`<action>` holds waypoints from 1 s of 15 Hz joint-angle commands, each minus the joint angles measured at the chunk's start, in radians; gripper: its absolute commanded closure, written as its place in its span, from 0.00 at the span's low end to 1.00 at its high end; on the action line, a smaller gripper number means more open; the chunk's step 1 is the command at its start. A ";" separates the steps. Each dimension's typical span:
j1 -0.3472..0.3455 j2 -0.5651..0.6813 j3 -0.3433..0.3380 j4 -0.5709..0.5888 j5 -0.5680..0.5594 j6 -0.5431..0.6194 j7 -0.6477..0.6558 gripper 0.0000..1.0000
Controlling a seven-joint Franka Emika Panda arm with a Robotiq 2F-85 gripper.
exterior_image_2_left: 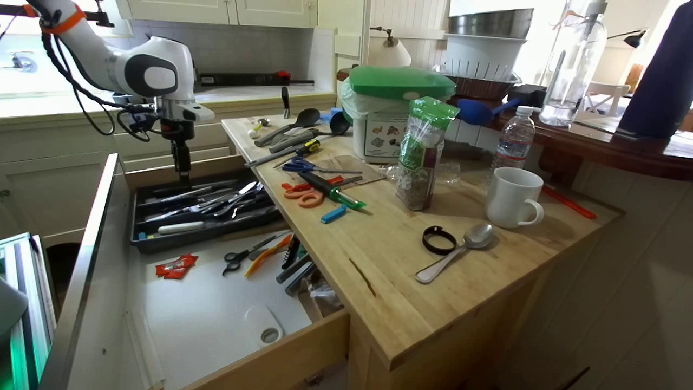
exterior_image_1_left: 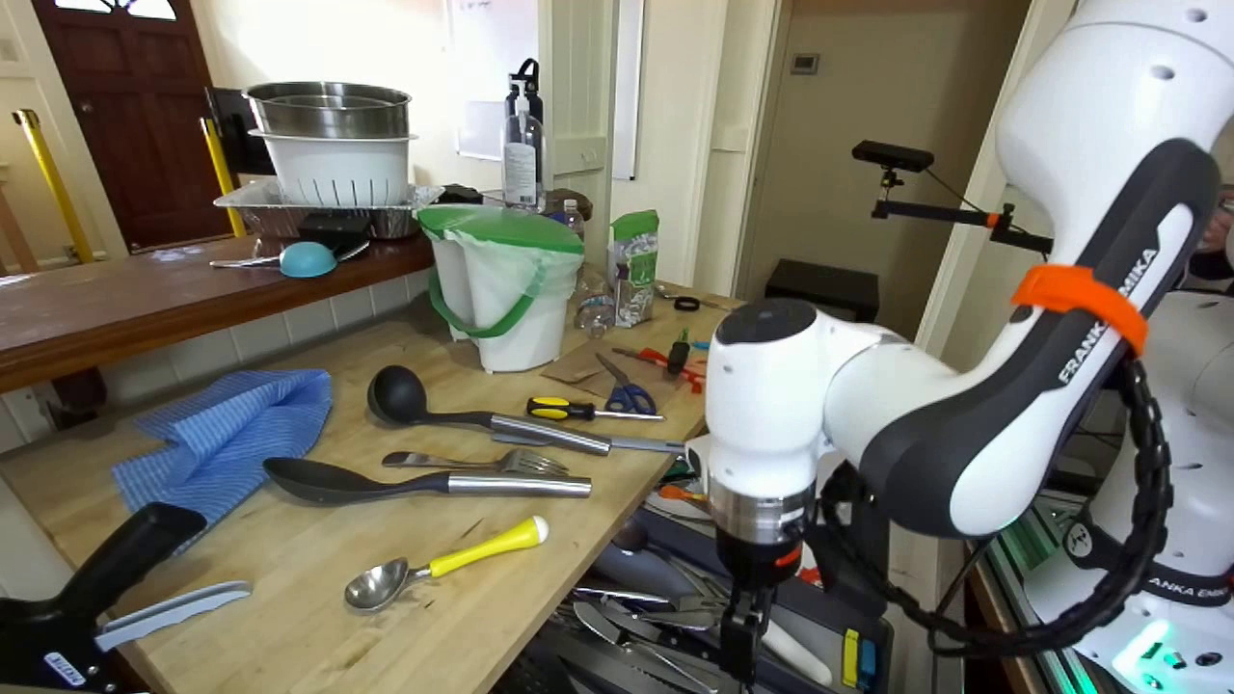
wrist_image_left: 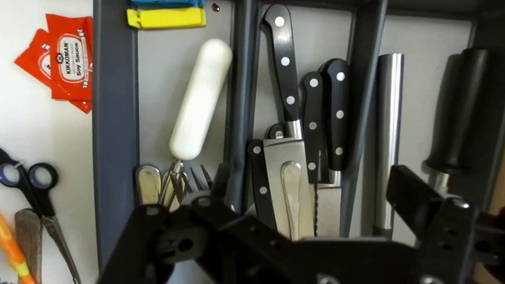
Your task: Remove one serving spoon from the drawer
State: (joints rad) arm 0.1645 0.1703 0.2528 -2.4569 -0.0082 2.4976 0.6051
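The gripper [wrist_image_left: 309, 176] points down over the dark utensil tray [wrist_image_left: 115, 138] in the drawer [exterior_image_2_left: 189, 319], its fingers spread wide with nothing held between them. Whether a fingertip touches anything below cannot be told. In the wrist view, black-handled knives [wrist_image_left: 290, 79] lie beneath the gap between the fingers. Just beside the finger on that view's right, across a partition from the knives, runs a polished steel utensil handle [wrist_image_left: 388, 130]; its far end is hidden. Near the opposite finger, a white handle [wrist_image_left: 201, 98] slants toward steel cutlery [wrist_image_left: 149, 184]. Farther out on that side, past the tray wall, lie red Kikkoman soy sauce packets [wrist_image_left: 71, 63].

The serving spoon [exterior_image_1_left: 434, 483], black at bowl and neck with a steel handle, rests outside the drawer on the wooden worktop [exterior_image_1_left: 463, 636], to the side of the gripper and well apart from it. A fork [exterior_image_1_left: 516, 463] lies between it and a black ladle [exterior_image_1_left: 472, 418]. A blue striped cloth [exterior_image_1_left: 236, 414] lies past the bowl, farther from the gripper.
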 commanded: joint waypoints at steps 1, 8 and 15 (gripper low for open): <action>0.128 0.177 -0.089 0.174 -0.179 -0.073 0.214 0.00; 0.157 0.243 -0.090 0.256 -0.046 -0.079 0.047 0.00; 0.254 0.291 -0.189 0.313 -0.167 -0.054 0.209 0.00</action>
State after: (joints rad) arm 0.3547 0.4105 0.1210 -2.1927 -0.1007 2.4475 0.7008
